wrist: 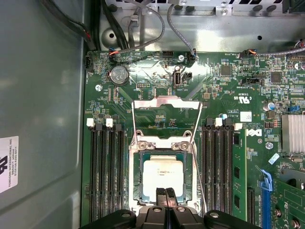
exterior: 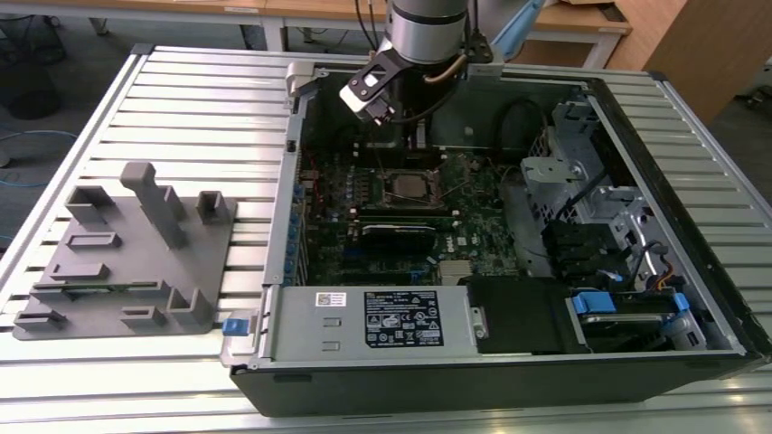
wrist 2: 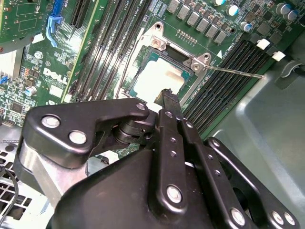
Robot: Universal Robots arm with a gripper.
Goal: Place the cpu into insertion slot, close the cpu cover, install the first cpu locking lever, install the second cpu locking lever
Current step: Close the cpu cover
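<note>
The open black computer case [exterior: 483,384] lies on a slatted metal table [exterior: 157,108]. A grey moulded fixture block [exterior: 127,262] stands beside the case, on the exterior view's left.

Inside the near wall of the case sits a silvery power supply box with a white label [exterior: 362,321]. Just beyond it, a black graphics card [exterior: 399,237] lies on the green circuit board [exterior: 483,203]. A silvery drive cage [exterior: 579,190] occupies the exterior view's right.

Farther in, the square black-framed insertion slot [wrist: 135,191] sits between two banks of long black memory slots [wrist: 107,171]. The small flat square cpu with the dull silver-tan top [wrist: 163,174] [wrist 2: 159,78] lies seated in the slot.

The thin silvery cpu cover frame [wrist: 164,101] is swung open, clear of the socket, at the edge opposite the gripper. Green board shows through its square cut-out. A thin wire locking lever [wrist 2: 236,72] sticks out, unlatched, over the memory slots.

The black gripper [wrist: 165,194] [wrist 2: 169,97] hangs directly over one edge of the cpu. Its two fingers are pressed together with nothing held between them. In the first wrist view the gripper's own black linkage hides that edge of the socket.

The silver arm [exterior: 425,27] rises from the far side of the case. Grey cables [wrist: 143,28] run along the case wall beside the board. Wooden tables [exterior: 302,14] stand beyond the metal table.
</note>
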